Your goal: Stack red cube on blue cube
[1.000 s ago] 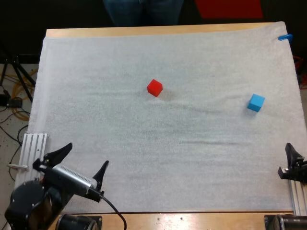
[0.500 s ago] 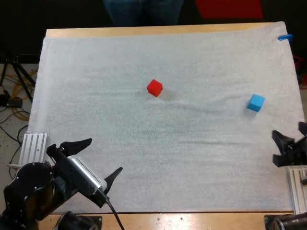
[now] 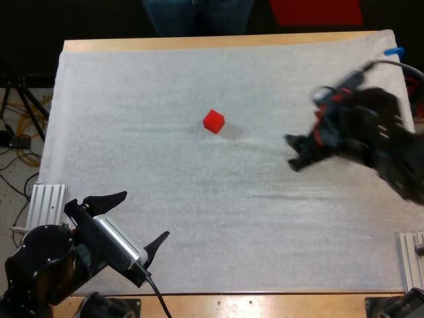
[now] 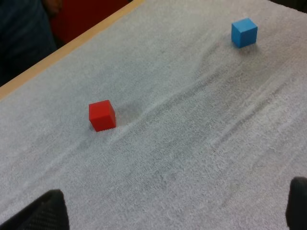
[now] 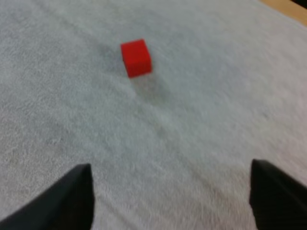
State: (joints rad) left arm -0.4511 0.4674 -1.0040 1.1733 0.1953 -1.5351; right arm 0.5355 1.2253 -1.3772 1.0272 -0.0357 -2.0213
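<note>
- Shifted slightly right at the near edge: left gripper (image 3: 144, 214), fingers apart, nothing held.
- Right gripper (image 3: 293, 152) has been swung in over the mat (image 3: 199, 218), fingers apart, empty.
- Red cube (image 3: 213, 121) lies ungrasped ahead of it.
- Blue cube (image 4: 244, 32) sits well apart; stacking judged wholly undone.

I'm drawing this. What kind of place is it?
Probably a robot lab: black-fingered left gripper and right gripper at a white cloth mat on a wooden table, with a red cube and a blue cube.

A white textured mat (image 3: 132, 86) covers the wooden table (image 3: 199, 42), a person's legs in dark jeans (image 3: 195, 14) stand at its far edge, and a ribbed metal rail (image 3: 45, 202) sits at the mat's near left corner.
</note>
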